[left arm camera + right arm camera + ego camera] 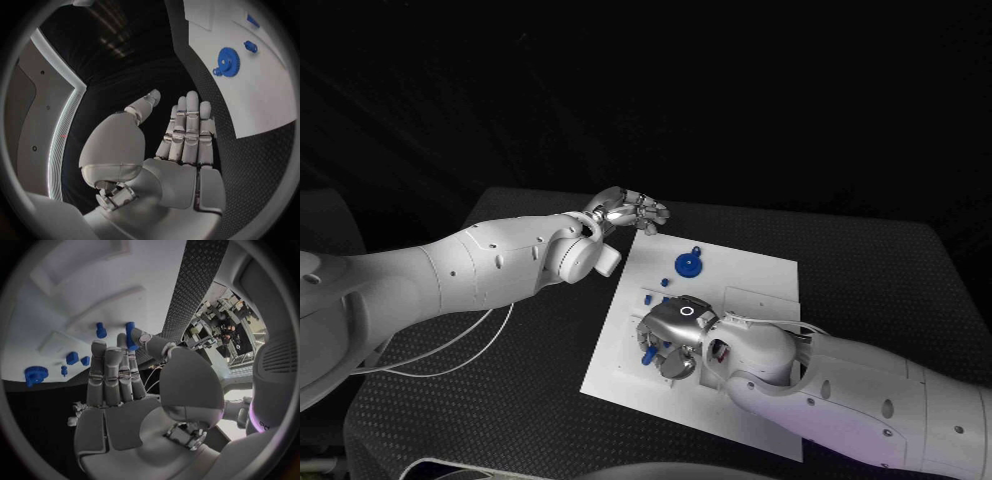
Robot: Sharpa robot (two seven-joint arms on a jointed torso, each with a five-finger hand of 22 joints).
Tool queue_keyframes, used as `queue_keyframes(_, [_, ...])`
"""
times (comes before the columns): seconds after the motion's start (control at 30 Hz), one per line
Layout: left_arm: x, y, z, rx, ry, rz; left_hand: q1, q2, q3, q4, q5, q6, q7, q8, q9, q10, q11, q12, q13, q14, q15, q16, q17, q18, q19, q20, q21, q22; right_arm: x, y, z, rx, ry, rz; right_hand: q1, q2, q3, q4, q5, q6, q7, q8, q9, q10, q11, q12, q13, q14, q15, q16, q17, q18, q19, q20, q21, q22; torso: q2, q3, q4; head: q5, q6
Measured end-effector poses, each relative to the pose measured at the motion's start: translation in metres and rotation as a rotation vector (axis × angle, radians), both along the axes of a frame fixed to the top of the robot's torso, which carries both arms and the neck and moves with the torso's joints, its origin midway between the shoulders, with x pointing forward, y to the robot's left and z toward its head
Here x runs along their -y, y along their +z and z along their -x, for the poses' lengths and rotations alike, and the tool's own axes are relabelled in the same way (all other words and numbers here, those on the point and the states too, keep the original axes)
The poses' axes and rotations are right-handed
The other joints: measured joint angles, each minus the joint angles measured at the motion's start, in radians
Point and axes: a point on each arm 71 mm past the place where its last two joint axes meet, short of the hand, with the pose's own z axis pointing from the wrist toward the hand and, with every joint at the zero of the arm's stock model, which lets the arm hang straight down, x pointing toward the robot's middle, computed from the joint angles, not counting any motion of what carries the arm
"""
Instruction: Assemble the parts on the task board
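Your right hand (119,385) pinches a blue peg (130,335) over the board (747,290); your left hand (181,145) hovers empty, fingers partly curled, beside the board's corner.

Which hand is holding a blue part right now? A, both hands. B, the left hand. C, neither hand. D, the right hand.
D: in the right wrist view the right hand pinches a small blue part between thumb and a fingertip over the task board, while the left hand is partly curled and holds nothing, off the board's edge.
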Motion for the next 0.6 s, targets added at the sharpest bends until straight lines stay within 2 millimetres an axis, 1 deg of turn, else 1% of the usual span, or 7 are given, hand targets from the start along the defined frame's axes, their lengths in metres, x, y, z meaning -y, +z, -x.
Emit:
queue_keyframes(0.3, [0.0014, 0.0000, 0.0000, 0.000, -0.002, 0.001, 0.000, 0.000, -0.003, 0.003, 0.000, -0.003, -0.003, 0.000, 0.000, 0.000, 0.000, 0.000, 0.000, 0.000, 0.000, 0.000, 0.000, 0.000, 0.000, 0.000, 0.000, 0.000, -0.0054, -0.0044, 0.0027, 0.002, 0.011, 0.010, 0.003, 0.003, 0.005, -0.001, 0.004, -0.002, 0.001, 0.000, -0.001, 0.000, 0.000, 0.000, 0.000, 0.000, 0.000, 0.000, 0.000, 0.000, 0.000, 0.000, 0.000, 0.000, 0.001, 0.0006, 0.0003, 0.000, -0.002])
queue_keyframes(0.6, [0.0014, 0.0000, 0.0000, -0.001, -0.003, 0.001, 0.000, 0.000, -0.003, 0.003, 0.000, -0.003, -0.003, 0.000, 0.000, 0.000, 0.000, 0.000, 0.000, 0.000, 0.000, 0.000, 0.001, 0.000, 0.000, 0.000, 0.000, 0.000, -0.0055, -0.0048, 0.0029, 0.004, 0.012, 0.011, 0.004, 0.004, 0.004, -0.001, 0.004, -0.001, -0.003, 0.000, -0.003, 0.000, 0.000, 0.000, 0.000, 0.002, 0.002, 0.000, 0.000, 0.000, 0.000, 0.000, 0.000, 0.000, 0.001, 0.0009, 0.0001, 0.001, -0.005])
